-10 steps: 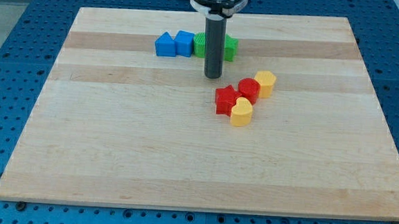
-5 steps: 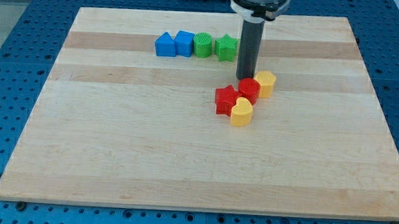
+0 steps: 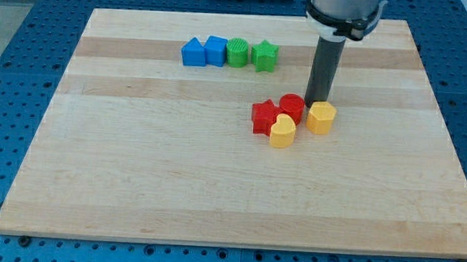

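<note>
My tip [image 3: 320,101] rests at the upper edge of a yellow hexagonal block [image 3: 322,118], touching or almost touching it. Left of that block sits a red cylinder [image 3: 291,108], then a red star [image 3: 263,116]. A yellow heart-shaped block [image 3: 282,131] lies just below the red pair. These blocks form a tight cluster right of the board's middle.
Near the view's top a row holds a blue house-shaped block [image 3: 193,52], a blue cube [image 3: 216,49], a green cylinder [image 3: 237,52] and a green star [image 3: 264,55]. The wooden board [image 3: 134,165] lies on a blue perforated table.
My tip has moved from beside the green blocks to the right and down. The yellow hexagonal block has shifted down and right, from the upper right of the red cylinder to its lower right.
</note>
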